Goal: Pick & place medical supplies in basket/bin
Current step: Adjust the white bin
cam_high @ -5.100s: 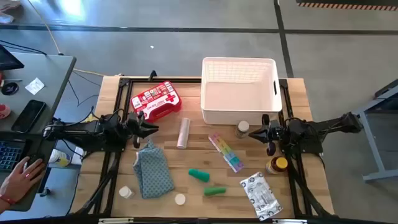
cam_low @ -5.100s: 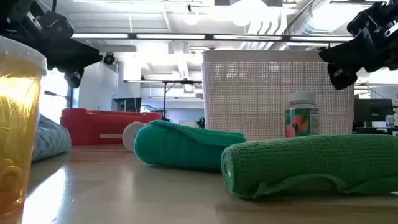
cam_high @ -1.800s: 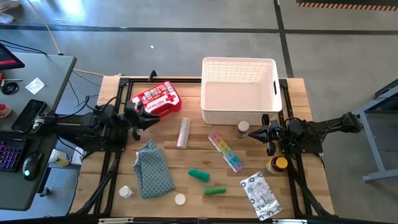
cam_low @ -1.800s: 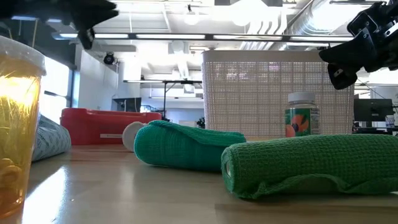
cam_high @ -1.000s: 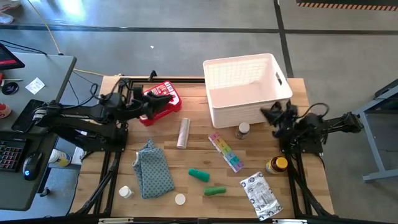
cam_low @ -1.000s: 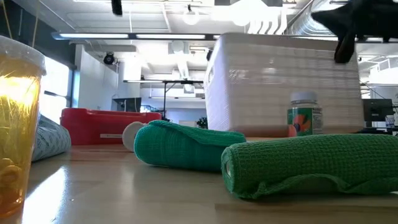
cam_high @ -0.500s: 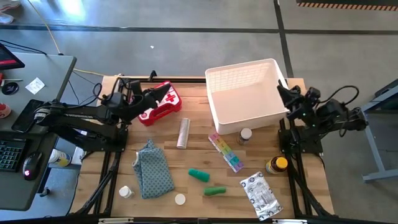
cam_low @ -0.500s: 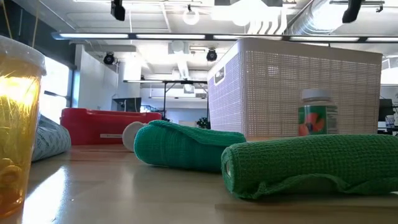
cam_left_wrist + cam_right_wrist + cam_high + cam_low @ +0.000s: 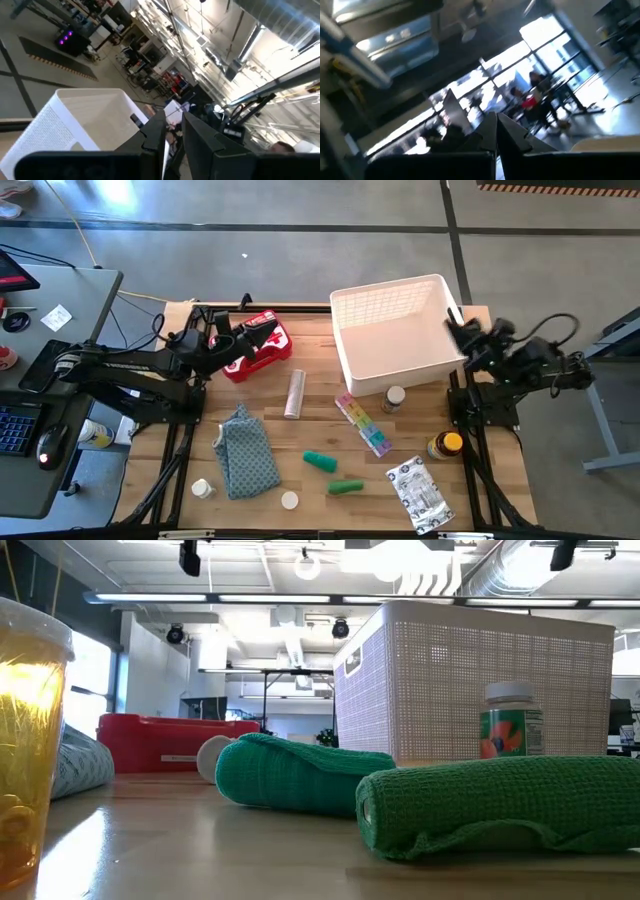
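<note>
The white lattice bin (image 9: 385, 300) (image 9: 470, 680) stands skewed at the table's far right. My right gripper (image 9: 455, 325) (image 9: 496, 117) is shut and hangs high over the bin's right rim (image 9: 565, 552). My left gripper (image 9: 265, 335) (image 9: 174, 117) is raised above the red first-aid case (image 9: 280, 348) (image 9: 165, 740), with a narrow gap between its fingers. On the table lie a white-capped bottle (image 9: 395, 396), the rainbow organizer (image 9: 364, 425), two green tubes (image 9: 320, 461) (image 9: 346, 486), a pale roll (image 9: 294, 393), a silver-white packet (image 9: 416, 494) and an amber bottle (image 9: 446, 445).
The blue-grey cloth (image 9: 245, 452) lies at the near left, with a small bottle (image 9: 203, 488) and a white cap (image 9: 289, 500) near it. A desk with a keyboard and mouse stands left of the table. Bare wood shows between the red case and the bin.
My right gripper has moved from the bin's near right corner toward the far edge and up. The bin has turned further askew and slid a little toward the right edge. The white-capped bottle has shifted slightly right. My left gripper has moved a little farther over the red case.
</note>
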### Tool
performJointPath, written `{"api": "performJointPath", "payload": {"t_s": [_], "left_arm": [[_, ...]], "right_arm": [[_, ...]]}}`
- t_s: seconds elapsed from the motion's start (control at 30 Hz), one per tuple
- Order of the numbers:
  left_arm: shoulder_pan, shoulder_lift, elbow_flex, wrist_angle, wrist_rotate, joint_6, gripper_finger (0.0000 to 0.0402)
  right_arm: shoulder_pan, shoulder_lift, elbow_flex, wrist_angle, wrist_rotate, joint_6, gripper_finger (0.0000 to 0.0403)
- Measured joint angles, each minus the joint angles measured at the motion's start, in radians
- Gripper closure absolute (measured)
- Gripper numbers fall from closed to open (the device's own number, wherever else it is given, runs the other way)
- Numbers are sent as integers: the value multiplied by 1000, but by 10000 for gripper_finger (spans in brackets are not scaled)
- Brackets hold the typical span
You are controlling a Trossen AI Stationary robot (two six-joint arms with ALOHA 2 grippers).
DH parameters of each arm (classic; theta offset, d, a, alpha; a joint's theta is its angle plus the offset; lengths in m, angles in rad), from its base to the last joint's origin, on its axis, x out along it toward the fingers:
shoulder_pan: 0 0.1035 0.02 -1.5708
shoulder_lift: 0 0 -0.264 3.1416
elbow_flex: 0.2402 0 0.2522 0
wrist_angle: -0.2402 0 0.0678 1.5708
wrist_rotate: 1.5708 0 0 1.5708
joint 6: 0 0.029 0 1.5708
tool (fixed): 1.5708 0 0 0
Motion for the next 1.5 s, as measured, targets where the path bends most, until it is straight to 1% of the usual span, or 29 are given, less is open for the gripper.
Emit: {"api": "performJointPath", "payload": {"t_s": [0.1,0.2,0.27,0.33,0.4,0.5,0.63,0.73,0.83,0.97,1.03,1.2,1.33,1.43,1.5], "left_arm": [[0,1,41,-27,53,15,302],[0,14,127,-123,80,78,302],[0,31,203,-235,81,130,302],[0,61,293,-358,80,172,302],[0,88,380,-495,74,208,302],[0,133,498,-661,72,252,302],[1,170,617,-808,74,304,302],[1,176,671,-865,75,335,302],[1,177,692,-887,77,351,302],[1,170,692,-925,86,350,302],[0,169,692,-953,87,350,302],[0,173,692,-994,107,342,302],[0,180,691,-997,107,342,302],[0,178,691,-996,106,342,302],[0,179,691,-1000,105,342,302]], "right_arm": [[0,84,2,-15,-96,56,400],[0,192,66,-42,-118,37,391],[-2,273,148,-119,-118,-3,382],[-18,354,258,-256,-122,-29,371],[-43,438,374,-439,-145,-33,359],[-91,559,549,-716,-212,-39,341],[-146,697,742,-1001,-328,-86,320],[-172,785,831,-1166,-404,-128,306],[-188,851,860,-1272,-450,-173,295],[-202,918,842,-1357,-499,-213,284],[-205,940,829,-1379,-512,-210,279],[-206,975,821,-1369,-537,-204,266],[-206,1003,821,-1373,-520,-211,258],[-208,1027,821,-1382,-448,-219,256],[-216,1041,821,-1378,-425,-227,256]]}}
